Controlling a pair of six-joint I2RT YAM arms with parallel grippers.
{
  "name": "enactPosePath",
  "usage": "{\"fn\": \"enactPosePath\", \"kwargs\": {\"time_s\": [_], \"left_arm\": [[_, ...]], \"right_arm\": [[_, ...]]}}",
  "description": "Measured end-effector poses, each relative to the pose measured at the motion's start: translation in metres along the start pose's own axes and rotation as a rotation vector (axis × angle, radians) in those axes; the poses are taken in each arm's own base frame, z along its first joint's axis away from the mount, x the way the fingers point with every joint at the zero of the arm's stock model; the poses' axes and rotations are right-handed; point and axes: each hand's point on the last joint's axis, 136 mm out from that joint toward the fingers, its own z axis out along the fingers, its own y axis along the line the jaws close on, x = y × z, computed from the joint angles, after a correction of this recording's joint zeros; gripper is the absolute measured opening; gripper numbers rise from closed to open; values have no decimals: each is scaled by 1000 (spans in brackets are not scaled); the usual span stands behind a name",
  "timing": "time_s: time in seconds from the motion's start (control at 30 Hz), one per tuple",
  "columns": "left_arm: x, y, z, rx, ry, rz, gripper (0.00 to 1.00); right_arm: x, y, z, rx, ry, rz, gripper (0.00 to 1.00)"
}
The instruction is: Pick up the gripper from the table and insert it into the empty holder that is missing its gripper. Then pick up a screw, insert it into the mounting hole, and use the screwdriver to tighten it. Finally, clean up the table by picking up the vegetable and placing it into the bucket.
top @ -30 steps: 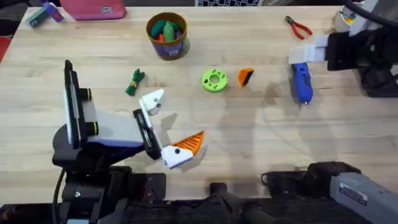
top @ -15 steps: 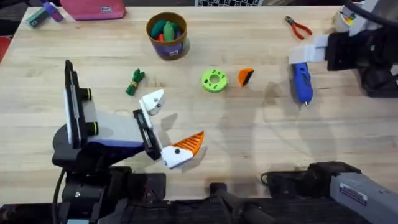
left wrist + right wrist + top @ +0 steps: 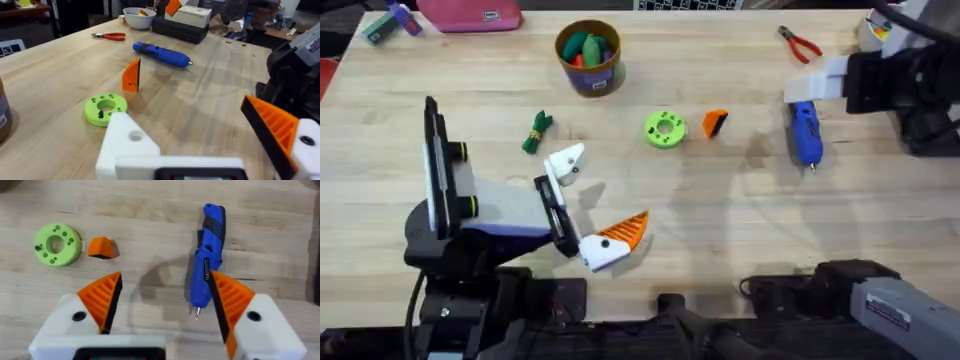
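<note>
The orange wedge gripper [image 3: 715, 123] [image 3: 132, 75] [image 3: 101, 247] lies mid-table beside a green disc [image 3: 665, 129]. My left gripper [image 3: 592, 200] [image 3: 200, 140] is open near the front. One finger is the bare white holder [image 3: 565, 163] [image 3: 125, 145] with a round hole in it. The other finger carries an orange pad. The blue screwdriver [image 3: 806, 132] [image 3: 207, 265] lies at the right, with my right gripper [image 3: 820, 88] [image 3: 165, 305] open and hovering over its rear end. The vegetable [image 3: 536, 131] lies below the bucket [image 3: 588, 55]. The screw stands in the green disc.
Red-handled pliers [image 3: 800, 43] lie at the back right, beyond the screwdriver. A white bowl [image 3: 139, 17] and a dark box stand farther back. A pink pouch [image 3: 470, 14] sits at the back left. The bucket holds toy vegetables.
</note>
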Motion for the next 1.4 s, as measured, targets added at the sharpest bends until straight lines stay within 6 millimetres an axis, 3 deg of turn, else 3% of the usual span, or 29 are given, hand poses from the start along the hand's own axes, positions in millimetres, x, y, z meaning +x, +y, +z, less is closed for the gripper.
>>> {"fn": "enactPosePath", "kwargs": {"time_s": [0.63, 0.83, 0.97, 1.13, 1.4], "left_arm": [[0, 0, 0, 0, 0, 0, 986], [0, 0, 0, 0, 0, 0, 986], [0, 0, 0, 0, 0, 0, 986], [0, 0, 0, 0, 0, 0, 985], [0, 0, 0, 1, 0, 0, 985]], "right_arm": [[0, 1, 3, -4, 14, -1, 994], [19, 26, 16, -57, 249, -58, 994], [7, 47, 21, -87, 354, -112, 994], [-13, 73, 29, -121, 366, -180, 994], [-6, 84, 59, -128, 444, -172, 991]]}}
